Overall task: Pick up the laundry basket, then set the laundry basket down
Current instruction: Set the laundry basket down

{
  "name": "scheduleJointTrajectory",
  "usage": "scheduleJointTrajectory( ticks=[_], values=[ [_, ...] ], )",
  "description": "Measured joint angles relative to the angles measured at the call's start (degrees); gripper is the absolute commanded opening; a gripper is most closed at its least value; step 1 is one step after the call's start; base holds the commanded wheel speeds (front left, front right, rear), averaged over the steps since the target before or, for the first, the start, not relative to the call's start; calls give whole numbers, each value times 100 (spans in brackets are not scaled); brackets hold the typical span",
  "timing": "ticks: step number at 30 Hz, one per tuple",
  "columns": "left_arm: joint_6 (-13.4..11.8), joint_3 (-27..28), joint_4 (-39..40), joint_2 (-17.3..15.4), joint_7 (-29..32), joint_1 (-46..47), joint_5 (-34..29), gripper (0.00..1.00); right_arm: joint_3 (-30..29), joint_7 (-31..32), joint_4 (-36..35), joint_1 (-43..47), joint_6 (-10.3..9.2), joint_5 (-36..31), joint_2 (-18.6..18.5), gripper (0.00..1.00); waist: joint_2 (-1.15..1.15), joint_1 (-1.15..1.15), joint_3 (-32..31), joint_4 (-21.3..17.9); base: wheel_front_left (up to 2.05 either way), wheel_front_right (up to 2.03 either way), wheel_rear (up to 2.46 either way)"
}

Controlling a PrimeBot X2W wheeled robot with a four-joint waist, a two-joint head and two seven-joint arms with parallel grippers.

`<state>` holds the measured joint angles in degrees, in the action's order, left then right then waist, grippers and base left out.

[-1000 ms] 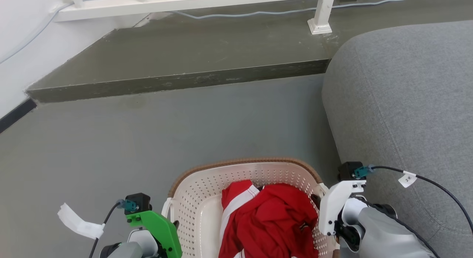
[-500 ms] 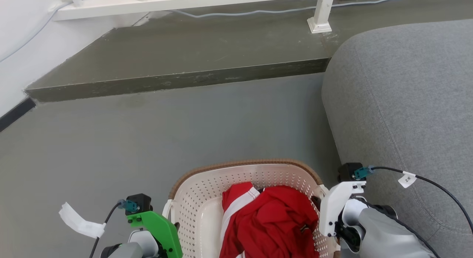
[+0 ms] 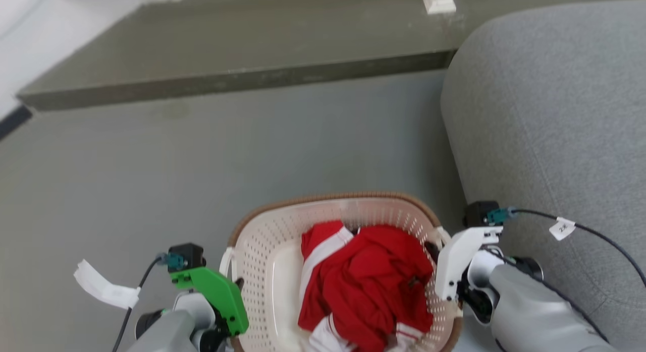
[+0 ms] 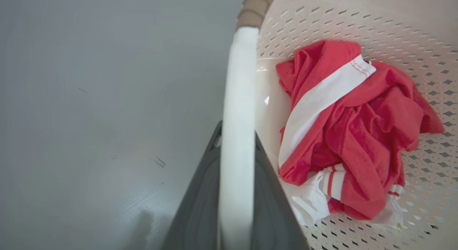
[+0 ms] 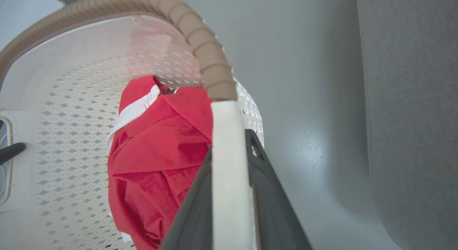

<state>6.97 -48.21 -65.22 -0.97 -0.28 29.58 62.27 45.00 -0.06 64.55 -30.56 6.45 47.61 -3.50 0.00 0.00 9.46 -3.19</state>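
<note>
The laundry basket is cream-white with perforated walls and a brown woven rim. It sits low in the head view with a crumpled red and white garment inside. My left gripper, under a green mount, is at the basket's left handle. In the left wrist view my left gripper is shut on the white handle, a dark finger on each side. My right gripper, under a white mount, is at the right handle. The right wrist view has my right gripper shut on that handle. Whether the basket touches the floor cannot be told.
A grey sofa stands close on the right, almost against the right arm. A raised dark step crosses the far side, with a white post foot on it. Grey floor lies open ahead and to the left.
The whole head view has shifted upward, so the camera has tipped down. The basket and both grippers keep the same places relative to each other.
</note>
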Motion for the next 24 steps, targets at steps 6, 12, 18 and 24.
scheduleJointTrajectory(
  ticks=[6, 12, 18, 24],
  values=[
    [-45, 4, 47, -3, -216, 237, -1, 0, -5, -218, -46, -226, 1, 3, -20, 0, 0, 0, 400, -12, 0, 0, 0],
    [-71, 10, 57, -20, -414, 520, -12, 0, -10, -407, -86, -502, 0, 3, -36, 0, 0, 0, 853, -29, 0, 0, 0],
    [-93, 54, 51, -36, -641, 856, -56, 0, 7, -606, -129, -829, 0, 0, -56, 0, 0, 1, 1332, -50, 0, 0, 0],
    [-101, 175, 48, -37, -893, 1183, -71, 0, 9, -808, -153, -1143, 0, -4, -76, 0, 0, 1, 1818, -63, 0, 0, 0]
  ],
)
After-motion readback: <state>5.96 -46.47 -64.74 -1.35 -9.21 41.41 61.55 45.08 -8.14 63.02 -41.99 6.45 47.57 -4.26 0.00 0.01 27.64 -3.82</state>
